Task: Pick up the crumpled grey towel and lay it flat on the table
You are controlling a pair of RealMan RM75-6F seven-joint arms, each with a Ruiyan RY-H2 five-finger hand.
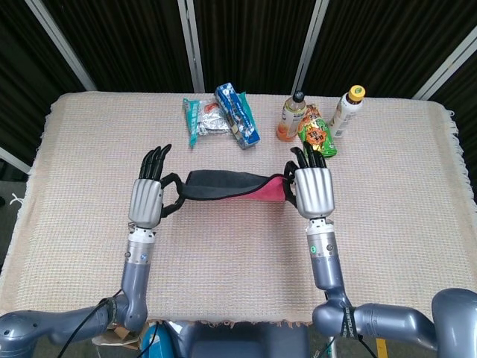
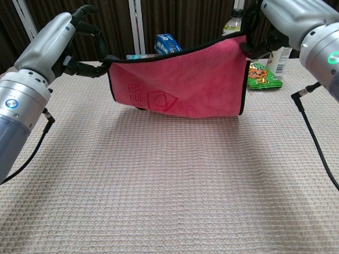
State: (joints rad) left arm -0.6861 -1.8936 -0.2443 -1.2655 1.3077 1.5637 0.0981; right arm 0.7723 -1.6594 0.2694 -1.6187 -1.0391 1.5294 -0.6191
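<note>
Towel [image 2: 180,84] lower edge (part hidden)

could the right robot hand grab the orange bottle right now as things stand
Probably not: the right robot hand is pinching a corner of the towel. The orange bottle stands unobstructed beyond it.

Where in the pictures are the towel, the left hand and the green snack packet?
towel [image 2: 180,87], chest view, middle of its pink face.
left hand [image 1: 146,201], head view, back of the hand.
green snack packet [image 2: 262,75], chest view, middle of its printed front.
</note>
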